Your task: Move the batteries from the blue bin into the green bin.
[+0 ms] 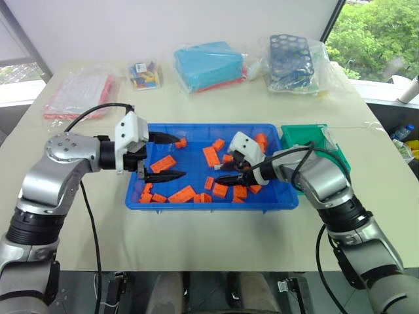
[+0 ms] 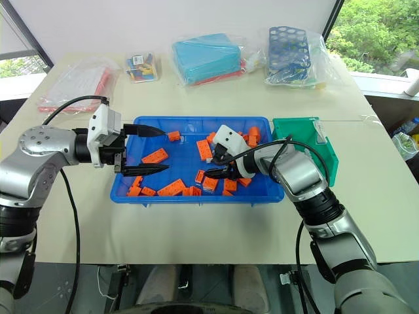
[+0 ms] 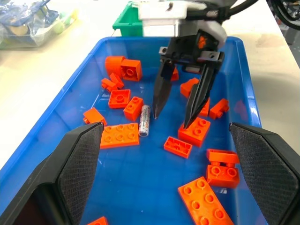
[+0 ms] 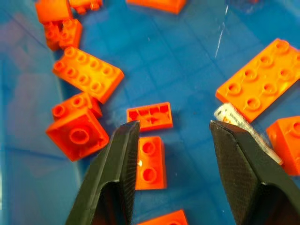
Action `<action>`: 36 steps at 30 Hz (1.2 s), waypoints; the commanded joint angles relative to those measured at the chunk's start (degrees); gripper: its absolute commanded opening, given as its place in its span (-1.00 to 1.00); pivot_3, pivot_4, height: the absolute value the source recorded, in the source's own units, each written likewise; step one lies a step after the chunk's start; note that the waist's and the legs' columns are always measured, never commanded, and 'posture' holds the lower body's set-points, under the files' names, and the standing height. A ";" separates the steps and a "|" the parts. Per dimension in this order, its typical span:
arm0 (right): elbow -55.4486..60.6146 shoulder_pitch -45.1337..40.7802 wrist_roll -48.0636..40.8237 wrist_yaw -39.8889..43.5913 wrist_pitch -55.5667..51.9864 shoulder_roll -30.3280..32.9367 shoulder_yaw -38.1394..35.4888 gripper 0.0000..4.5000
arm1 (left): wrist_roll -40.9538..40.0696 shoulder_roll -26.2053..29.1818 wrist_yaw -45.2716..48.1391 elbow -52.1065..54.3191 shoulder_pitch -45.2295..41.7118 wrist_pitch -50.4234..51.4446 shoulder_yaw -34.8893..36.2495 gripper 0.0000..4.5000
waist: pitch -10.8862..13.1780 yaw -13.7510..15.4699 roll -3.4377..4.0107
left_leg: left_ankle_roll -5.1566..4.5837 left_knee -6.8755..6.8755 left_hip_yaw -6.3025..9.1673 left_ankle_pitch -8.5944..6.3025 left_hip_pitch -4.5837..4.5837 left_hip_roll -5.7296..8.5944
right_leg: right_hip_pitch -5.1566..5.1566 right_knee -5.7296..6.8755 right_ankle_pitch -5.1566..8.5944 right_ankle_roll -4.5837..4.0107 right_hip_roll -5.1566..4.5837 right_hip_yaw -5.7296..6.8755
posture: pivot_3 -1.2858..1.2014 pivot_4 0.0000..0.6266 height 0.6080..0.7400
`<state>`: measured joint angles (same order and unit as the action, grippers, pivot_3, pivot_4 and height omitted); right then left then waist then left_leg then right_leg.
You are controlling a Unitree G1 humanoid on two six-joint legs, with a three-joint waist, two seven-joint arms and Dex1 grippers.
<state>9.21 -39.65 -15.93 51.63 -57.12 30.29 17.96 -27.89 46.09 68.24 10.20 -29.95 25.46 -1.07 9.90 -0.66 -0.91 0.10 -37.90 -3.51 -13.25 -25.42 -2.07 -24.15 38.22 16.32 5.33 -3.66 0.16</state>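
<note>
1 battery (image 3: 144, 120) lies flat on the floor of the blue bin (image 3: 79, 96), a slim silvery cylinder with dark markings, and in the left wrist view its long axis runs roughly along the bin's length, one end aimed toward the green bin (image 3: 126, 18) past the bin's far end. Just beside it sits a flat orange block (image 3: 120, 135), its edge right at the battery's near end, and 2 smaller orange blocks (image 3: 125, 102) sit near its far end. Right gripper (image 3: 176, 113) hovers over it, pointing down into the blue bin, its 2 black fingers spread apart with nothing between them; one fingertip (image 3: 155, 112) is just beside the battery, whether it touches I cannot tell. From the right wrist view the battery (image 4: 243, 131) peeks out from behind one finger, lying against a large orange plate (image 4: 262, 79). Left gripper (image 1: 165, 157) hangs over the opposite end of the blue bin, fingers wide open and empty. More orange blocks are scattered across the blue bin's floor. Beyond the blue bin on the table (image 1: 209, 242) rest a wrapped light-blue box (image 1: 208, 65) and a bagged dark-blue rack (image 1: 290, 60).
</note>
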 commanded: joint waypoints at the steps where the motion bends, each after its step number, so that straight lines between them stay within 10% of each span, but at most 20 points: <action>1: 2.33 -0.05 -0.09 -1.71 -0.01 0.71 -1.49 0.82 | -0.20 0.14 -0.32 1.36 -0.56 -0.60 1.18 1.00 | 0.00 0.03 0.00 | 0.00 0.00 0.00 0.00 0.00 0.00 | 0.00 0.00 0.00 0.00 0.00 0.00 | 0.03 -0.52 0.96; 36: -26.48 -7.49 11.90 3.16 22.20 -3.07 6.09 0.98 | 0.69 0.03 -1.14 1.47 -0.20 -1.29 1.85 1.00 | 0.00 -0.08 0.00 | 0.00 0.00 -0.01 0.00 0.01 0.00 | 0.00 0.00 0.00 0.00 0.01 0.00 | 0.03 -0.52 0.96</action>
<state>-16.26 -46.84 -5.17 54.49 -35.64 27.45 23.89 -26.90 45.46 67.00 10.43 -29.14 25.33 -0.82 9.89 -0.74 -0.91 0.10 -37.90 -3.53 -13.25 -25.40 -2.07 -24.15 38.22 16.32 5.33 -3.65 0.16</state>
